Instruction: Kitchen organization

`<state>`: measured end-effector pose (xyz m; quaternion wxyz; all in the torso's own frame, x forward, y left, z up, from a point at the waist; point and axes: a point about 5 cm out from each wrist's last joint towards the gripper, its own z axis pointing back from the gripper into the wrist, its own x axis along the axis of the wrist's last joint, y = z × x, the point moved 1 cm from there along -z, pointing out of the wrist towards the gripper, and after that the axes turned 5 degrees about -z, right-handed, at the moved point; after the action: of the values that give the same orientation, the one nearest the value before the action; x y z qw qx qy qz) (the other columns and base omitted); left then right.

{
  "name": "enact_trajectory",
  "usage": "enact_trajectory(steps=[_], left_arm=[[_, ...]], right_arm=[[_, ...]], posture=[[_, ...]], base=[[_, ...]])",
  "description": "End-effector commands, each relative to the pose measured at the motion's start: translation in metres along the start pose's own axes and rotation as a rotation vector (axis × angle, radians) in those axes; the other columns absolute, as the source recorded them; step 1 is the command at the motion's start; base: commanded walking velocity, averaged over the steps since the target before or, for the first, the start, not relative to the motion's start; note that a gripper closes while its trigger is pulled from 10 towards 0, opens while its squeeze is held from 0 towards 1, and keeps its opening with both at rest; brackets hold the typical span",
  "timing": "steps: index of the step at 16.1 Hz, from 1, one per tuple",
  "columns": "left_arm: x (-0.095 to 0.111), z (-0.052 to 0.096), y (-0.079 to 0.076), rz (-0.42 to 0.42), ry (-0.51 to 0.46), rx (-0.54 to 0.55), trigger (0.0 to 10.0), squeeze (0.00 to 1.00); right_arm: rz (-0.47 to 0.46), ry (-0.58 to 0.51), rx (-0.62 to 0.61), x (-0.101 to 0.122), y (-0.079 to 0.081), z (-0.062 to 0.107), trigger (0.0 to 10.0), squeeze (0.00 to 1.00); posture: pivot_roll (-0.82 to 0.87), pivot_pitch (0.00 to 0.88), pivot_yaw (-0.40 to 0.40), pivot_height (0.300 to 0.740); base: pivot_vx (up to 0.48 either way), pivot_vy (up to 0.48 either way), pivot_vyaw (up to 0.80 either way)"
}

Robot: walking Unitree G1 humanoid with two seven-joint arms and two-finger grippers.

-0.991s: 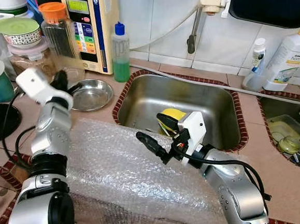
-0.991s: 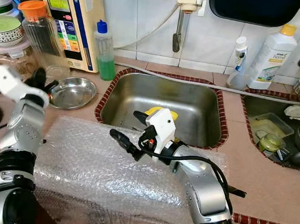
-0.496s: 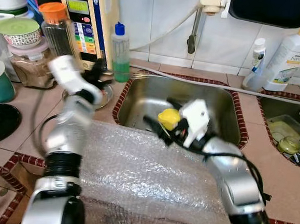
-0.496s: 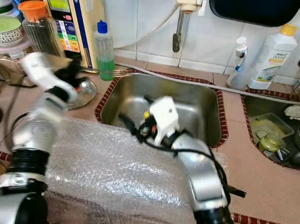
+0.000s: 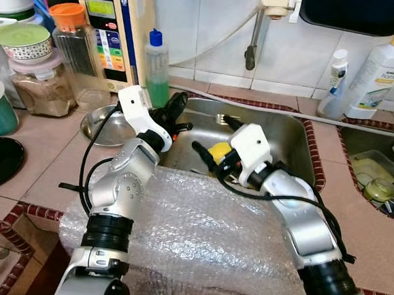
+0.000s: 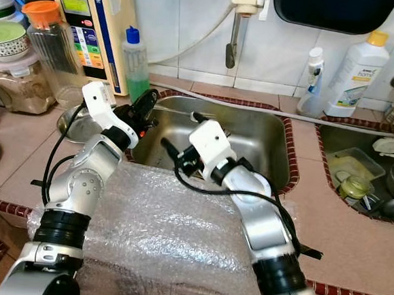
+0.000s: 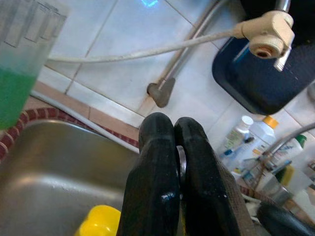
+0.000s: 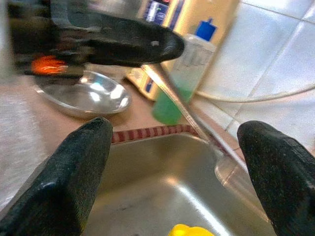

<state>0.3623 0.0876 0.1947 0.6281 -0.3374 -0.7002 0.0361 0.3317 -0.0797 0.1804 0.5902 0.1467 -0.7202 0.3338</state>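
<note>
My left gripper (image 5: 178, 105) hovers over the near-left corner of the steel sink (image 5: 300, 138). It is shut on a thin metal utensil (image 8: 182, 110), a fork or a spoon, which pokes out over the basin. The shut fingertips (image 7: 165, 142) pinch the utensil's handle. My right gripper (image 5: 215, 136) is open wide just inside the sink's front edge, its fingers (image 8: 64, 177) spread above a yellow object (image 5: 218, 151) lying in the basin. The two grippers are close together.
Bubble wrap (image 5: 196, 243) covers the counter in front of the sink, under both arms. A steel bowl (image 5: 100, 123), a green soap bottle (image 5: 159, 69), jars and a water unit (image 5: 118, 25) stand at the left. White bottles (image 5: 381, 66) and a second sink (image 5: 379, 175) lie to the right.
My left arm swung from beside the steel bowl to the sink's left corner, with the utensil in its fingers. My right gripper moved off the bubble wrap, forward over the basin.
</note>
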Motion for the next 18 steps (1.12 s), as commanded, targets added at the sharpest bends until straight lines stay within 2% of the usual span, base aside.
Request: enact_trajectory(steps=[1, 3, 7, 8, 9, 12, 18], left_arm=[[-0.001, 0.001, -0.009, -0.011, 0.015, -0.04, 0.0, 0.0], [-0.004, 0.003, -0.013, -0.004, 0.023, -0.046, 0.0, 0.0], [-0.006, 0.005, -0.014, 0.003, 0.03, -0.044, 0.0, 0.0], [-0.006, 0.006, -0.015, 0.004, 0.03, -0.044, 0.0, 0.0], [-0.005, 0.006, -0.016, 0.005, 0.029, -0.043, 0.0, 0.0], [-0.005, 0.009, -0.017, 0.012, 0.037, -0.041, 0.0, 0.0], [-0.013, 0.013, -0.023, 0.029, 0.083, -0.063, 0.0, 0.0]], right_arm=[[0.028, -0.021, -0.028, 0.004, -0.004, -0.007, 10.0, 0.0], [0.057, -0.014, -0.073, 0.001, -0.009, -0.015, 10.0, 0.0], [0.03, -0.01, -0.084, -0.003, -0.009, -0.028, 10.0, 0.0], [0.033, 0.004, -0.083, -0.007, -0.009, -0.029, 1.6, 0.0], [0.055, 0.044, -0.097, -0.016, -0.01, -0.029, 0.0, 0.0], [0.115, 0.086, -0.129, -0.03, -0.018, -0.029, 0.0, 0.0], [0.137, 0.103, -0.166, -0.037, -0.028, -0.029, 0.0, 0.0]], posture=[[0.07, 0.0, 0.052, 0.74], [0.07, 0.0, 0.048, 0.74], [0.07, 0.0, 0.041, 0.74], [0.08, 0.0, 0.038, 0.74], [0.08, 0.0, 0.034, 0.74], [0.08, 0.0, 0.031, 0.74], [0.09, 0.0, 0.031, 0.74]], base=[[0.0, 0.0, 0.0], [0.0, 0.0, 0.0], [0.0, 0.0, 0.0], [0.0, 0.0, 0.0], [0.0, 0.0, 0.0], [0.0, 0.0, 0.0], [0.0, 0.0, 0.0]])
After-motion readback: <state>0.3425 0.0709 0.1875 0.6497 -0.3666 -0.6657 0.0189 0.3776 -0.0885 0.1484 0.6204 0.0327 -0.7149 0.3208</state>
